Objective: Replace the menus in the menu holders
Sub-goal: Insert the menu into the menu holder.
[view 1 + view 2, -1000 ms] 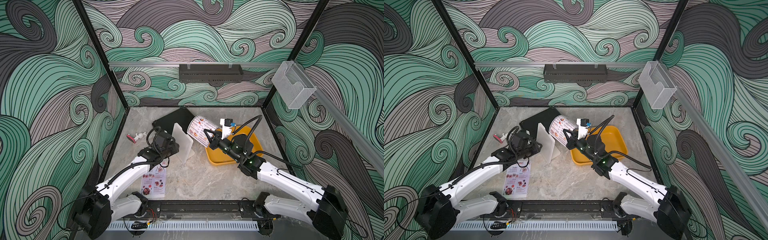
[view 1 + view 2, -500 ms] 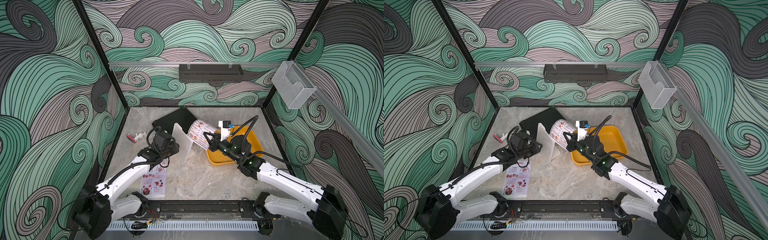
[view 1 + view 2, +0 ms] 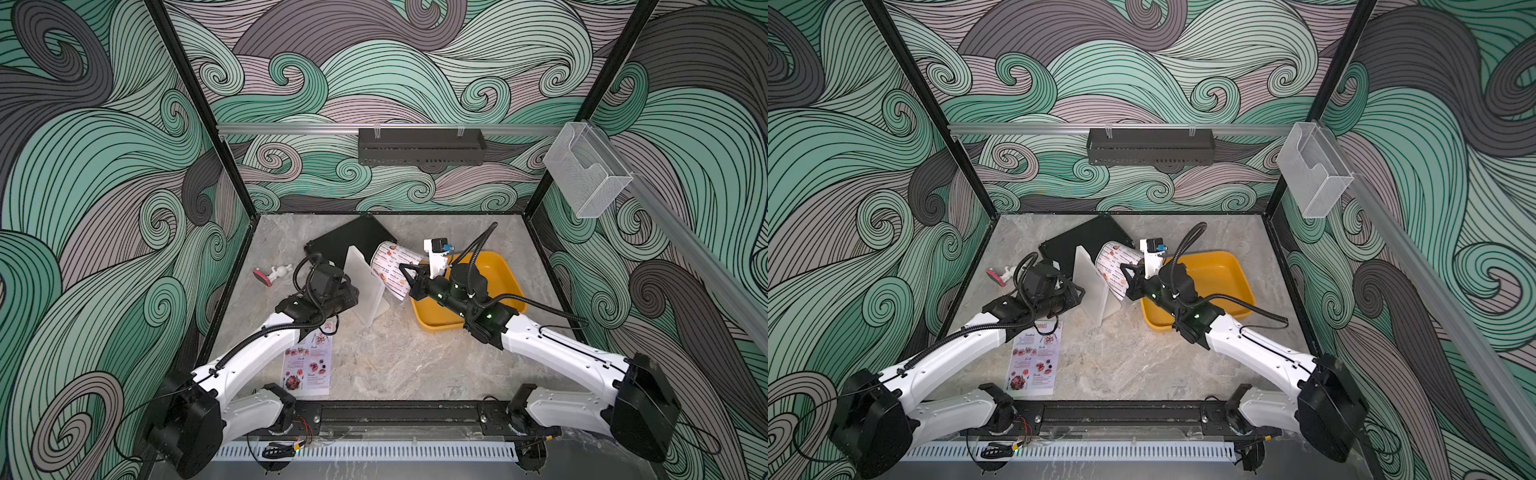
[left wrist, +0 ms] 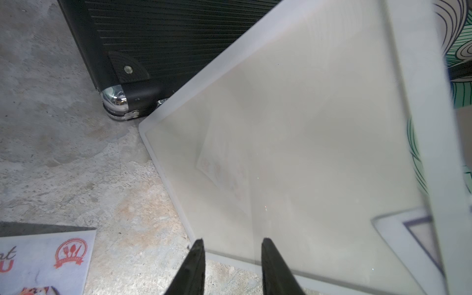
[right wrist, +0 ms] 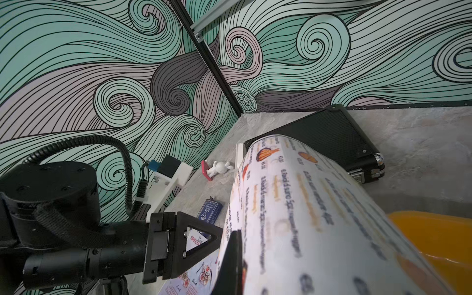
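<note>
The grey stone-look table (image 3: 415,365) is carrying everything. A black case (image 3: 345,245) is lying flat toward 11 o'clock, and an orange tray (image 3: 500,282) is sitting at 2 o'clock.

Near the middle of the table, the frosted white holder (image 3: 365,286) is standing upright on its foot. Its far edge is just beside the case's corner.

The white menu (image 3: 390,266) is hanging in the air on the holder's 3 o'clock side, curling into a half roll, with its free edge reaching toward the holder's top. The special menu (image 3: 309,365) is lying flat at 7 o'clock, partly under the left arm.

The right gripper (image 3: 404,274) is pinching the white menu by its near edge, jaws fully together on the paper. The left gripper (image 4: 231,249) is pointing at the holder's lower corner from 9 o'clock. Its jaws are standing partly apart with nothing visibly pinched, and I cannot tell whether the tips are touching the panel. A faint sheet corner is showing through the frosted face; whether it is inside the sleeve or behind it is unclear.

A small white figurine (image 3: 276,274) is lying at 10 o'clock.

Judging by this, the old sheet is out and the new one is being loaded. The next move is calling for the curl to be flattened and the leading edge lined up with the sleeve's opening, with the left gripper bracing the holder against tipping.
</note>
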Robot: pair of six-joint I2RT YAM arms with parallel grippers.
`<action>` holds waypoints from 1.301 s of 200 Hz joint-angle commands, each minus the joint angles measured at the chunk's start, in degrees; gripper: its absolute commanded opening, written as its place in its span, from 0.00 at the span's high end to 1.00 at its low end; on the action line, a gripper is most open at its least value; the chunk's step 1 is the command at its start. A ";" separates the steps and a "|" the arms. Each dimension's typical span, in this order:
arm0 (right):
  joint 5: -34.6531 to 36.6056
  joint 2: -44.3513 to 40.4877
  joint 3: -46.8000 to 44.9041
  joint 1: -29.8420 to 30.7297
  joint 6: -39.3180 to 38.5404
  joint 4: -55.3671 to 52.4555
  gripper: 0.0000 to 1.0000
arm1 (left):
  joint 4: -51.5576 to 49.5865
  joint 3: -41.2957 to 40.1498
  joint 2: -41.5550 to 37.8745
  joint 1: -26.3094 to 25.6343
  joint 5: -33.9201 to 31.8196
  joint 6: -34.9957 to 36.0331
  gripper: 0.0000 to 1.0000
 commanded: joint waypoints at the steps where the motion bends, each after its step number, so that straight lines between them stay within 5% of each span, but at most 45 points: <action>1: -1.88 2.61 2.83 0.14 -2.88 1.44 1.00 | -0.96 1.03 -1.21 0.29 -0.95 -0.22 0.63; 102: -4.96 11.47 8.24 -1.34 -8.91 6.39 1.00 | -1.55 -0.26 -4.10 0.38 -2.82 -0.30 0.63; 260: -7.10 19.01 9.31 -1.70 -8.33 16.53 1.00 | -1.82 -0.33 -4.41 0.38 -3.18 -0.65 0.63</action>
